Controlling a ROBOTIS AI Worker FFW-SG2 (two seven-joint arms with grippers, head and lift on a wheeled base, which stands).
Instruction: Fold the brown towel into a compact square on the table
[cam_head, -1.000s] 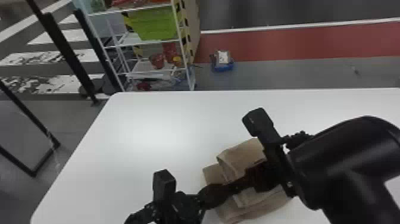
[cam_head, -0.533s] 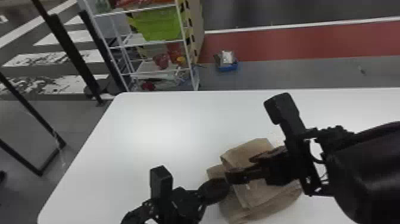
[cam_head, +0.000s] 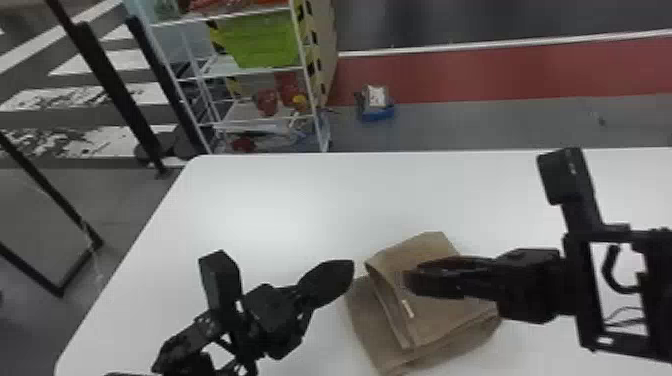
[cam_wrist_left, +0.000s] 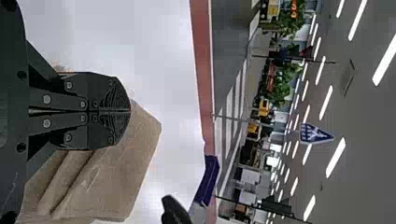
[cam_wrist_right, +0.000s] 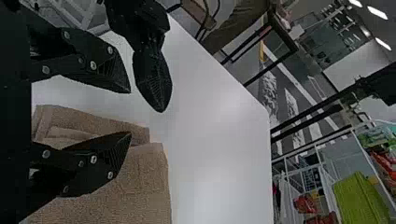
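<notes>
A brown towel (cam_head: 435, 322), already folded into a layered packet, lies on a white table (cam_head: 280, 215). What is new is the space between my two grippers. Half a second ago their tips nearly meet over the towel's left part; now they are clearly separated. My left gripper (cam_head: 350, 268) (cam_wrist_left: 130, 111) has backed off toward the left, its two fingers pressed together with no cloth between them, and its tip is near the towel's left edge. My right gripper (cam_wrist_right: 130, 112) is over the towel with its fingers partly open, gripping nothing.

The towel itself looks much as it does before the grippers part, so I take this as a release rather than a new fold. The upper layer sits askew on the lower ones, leaving a strip of the under layer showing along the left side (a small pale tab (cam_head: 408, 308) marks the top layer, near that side).

For the task, I judge the main folding to be well along and the compact square to be close but untidy. Next I would line up the edges and flatten the stack. The risk is my right fingers catching the upper layer and dragging it further askew.
</notes>
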